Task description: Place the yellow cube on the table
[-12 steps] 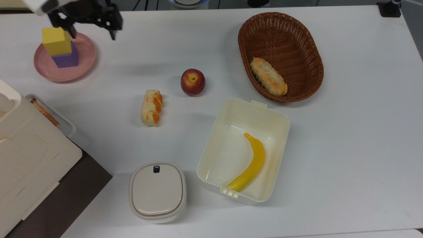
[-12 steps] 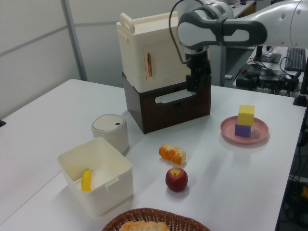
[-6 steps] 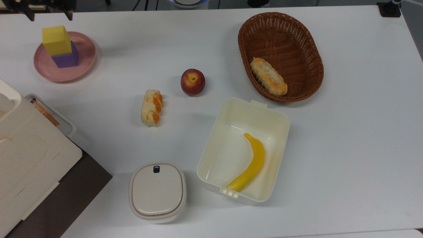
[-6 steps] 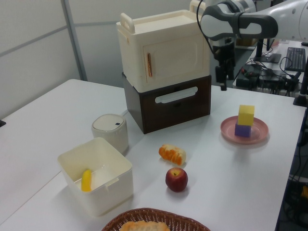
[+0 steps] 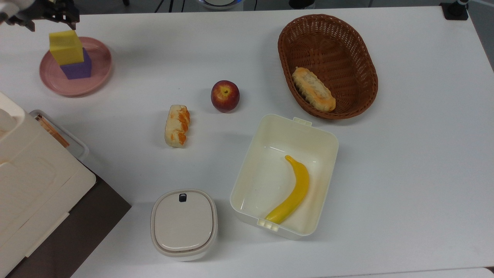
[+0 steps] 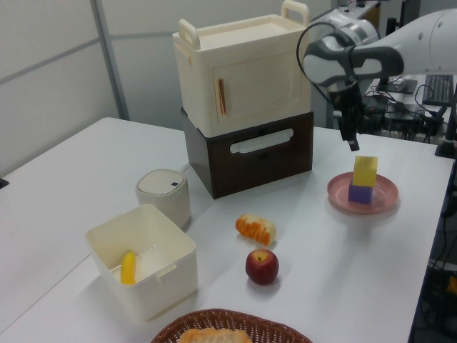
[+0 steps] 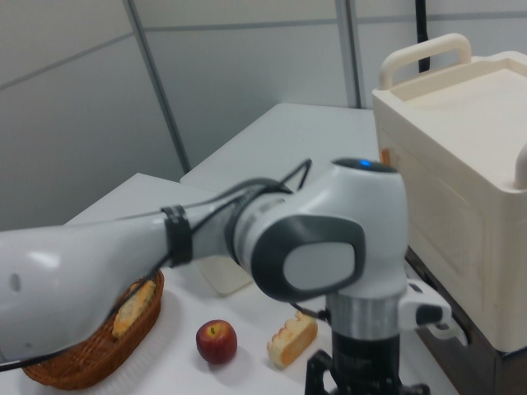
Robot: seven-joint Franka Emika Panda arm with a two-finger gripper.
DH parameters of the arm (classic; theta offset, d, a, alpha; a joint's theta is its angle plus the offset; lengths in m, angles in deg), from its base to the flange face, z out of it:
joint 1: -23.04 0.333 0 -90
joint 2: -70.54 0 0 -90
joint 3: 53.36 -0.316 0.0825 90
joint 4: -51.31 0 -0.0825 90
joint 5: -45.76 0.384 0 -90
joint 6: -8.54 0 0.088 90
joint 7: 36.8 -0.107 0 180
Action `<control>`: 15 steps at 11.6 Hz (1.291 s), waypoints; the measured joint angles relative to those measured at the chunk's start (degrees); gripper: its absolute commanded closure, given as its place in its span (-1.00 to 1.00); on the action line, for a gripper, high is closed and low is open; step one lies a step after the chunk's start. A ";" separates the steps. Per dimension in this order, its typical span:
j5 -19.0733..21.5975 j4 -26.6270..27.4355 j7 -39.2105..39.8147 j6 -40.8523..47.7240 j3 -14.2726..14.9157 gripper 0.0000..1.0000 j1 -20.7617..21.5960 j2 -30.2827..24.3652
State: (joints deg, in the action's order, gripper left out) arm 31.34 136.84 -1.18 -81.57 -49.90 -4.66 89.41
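White tabletop carries, big to small: cream cabinet on brown drawer box, wicker basket w/ bread, open cream box w/ banana, lidded container, pink plate, apple, bread roll. Yellow cube sits atop purple cube on plate. Gripper hovers just above yellow cube, not touching; fingers' spread: can't tell.

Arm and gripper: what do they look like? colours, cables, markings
The arm has glossy white rounded shells with dark grey joint sections, and a black cable is strapped along it with a black band. A small blue light sits atop one joint. The gripper is black.
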 measured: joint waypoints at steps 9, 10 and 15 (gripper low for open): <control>-3.81 1.64 5.71 0.00 -0.03 -0.21 -1.16 5.56; -3.89 1.64 5.76 0.00 -0.04 -0.01 -1.16 5.71; -3.91 0.59 5.96 0.00 -0.44 0.03 -1.10 5.18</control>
State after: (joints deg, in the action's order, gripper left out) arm 27.43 137.43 4.78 -81.57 -50.34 -5.76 94.59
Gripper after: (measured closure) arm 0.445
